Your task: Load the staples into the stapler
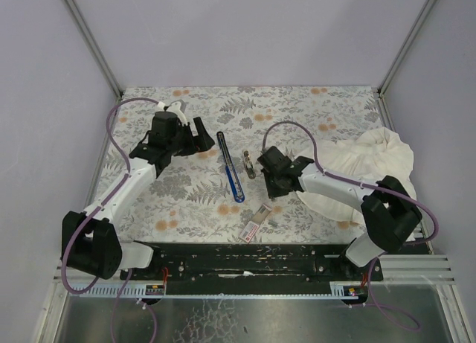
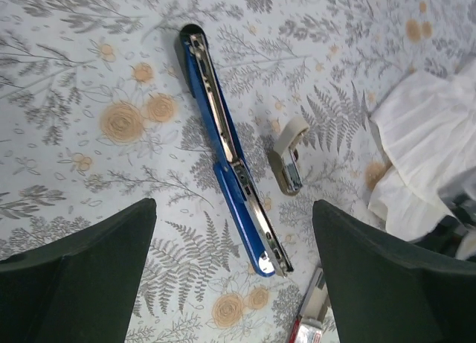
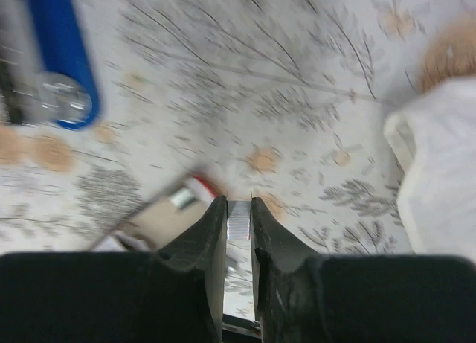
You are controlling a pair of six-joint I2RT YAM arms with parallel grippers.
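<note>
— Where does the stapler lie?
— I find the tabletop (image 1: 186, 202) bearing the stapler (image 1: 230, 176), unfolded flat, frame centre. Left hand (image 1: 202, 137), upper left, gapes wide, empty.
— The right one?
— Right hand (image 3: 239, 203) is nipped onto a staple strip (image 3: 238, 224); staples box (image 1: 255, 222) lies lower centre.

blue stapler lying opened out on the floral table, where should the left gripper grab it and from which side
Probably near its middle hinge, from straight above: the slim blue stapler lies opened flat, long and narrow, so the open left gripper should straddle its width, jaws crosswise to its length, leaving the metal channels uncovered.
</note>
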